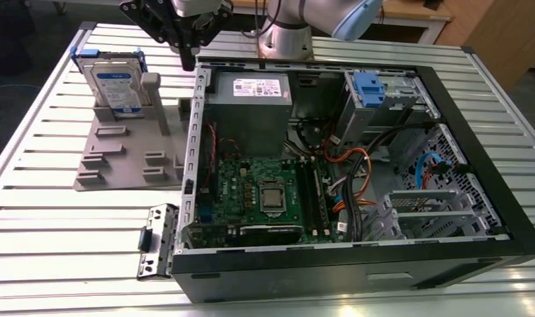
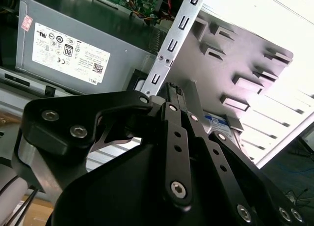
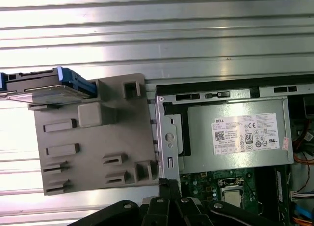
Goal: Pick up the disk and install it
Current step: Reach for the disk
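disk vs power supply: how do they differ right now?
The disk stands upright in the grey holder outside the case; the power supply sits inside it. The disk is smaller, blue-framed; the power supply is a bigger plain grey box. Both carry labels.

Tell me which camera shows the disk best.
The exterior view: the disk stands upright in the grey holder, label facing the camera. The first wrist view catches it edge-on from above; the second wrist view, a corner of its label.
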Motion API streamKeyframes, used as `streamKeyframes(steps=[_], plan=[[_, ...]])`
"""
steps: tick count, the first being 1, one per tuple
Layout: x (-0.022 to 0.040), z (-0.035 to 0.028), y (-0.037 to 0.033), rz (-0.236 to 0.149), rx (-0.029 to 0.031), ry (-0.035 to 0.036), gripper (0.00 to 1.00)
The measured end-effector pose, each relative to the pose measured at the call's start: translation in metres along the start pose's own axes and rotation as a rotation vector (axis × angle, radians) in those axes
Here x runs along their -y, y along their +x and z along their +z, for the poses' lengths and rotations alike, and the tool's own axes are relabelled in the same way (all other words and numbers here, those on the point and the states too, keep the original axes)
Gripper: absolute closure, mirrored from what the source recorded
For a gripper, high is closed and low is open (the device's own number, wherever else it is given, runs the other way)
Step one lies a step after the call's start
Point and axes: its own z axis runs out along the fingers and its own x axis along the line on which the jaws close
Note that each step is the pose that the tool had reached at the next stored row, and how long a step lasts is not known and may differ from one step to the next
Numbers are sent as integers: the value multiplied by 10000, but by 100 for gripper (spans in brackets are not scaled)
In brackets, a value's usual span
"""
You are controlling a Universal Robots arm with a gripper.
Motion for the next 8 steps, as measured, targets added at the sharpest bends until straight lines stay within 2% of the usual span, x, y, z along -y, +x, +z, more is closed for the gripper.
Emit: streamKeyframes(steps=[8], plan=[[4, 0, 54, 1, 0, 0, 90]])
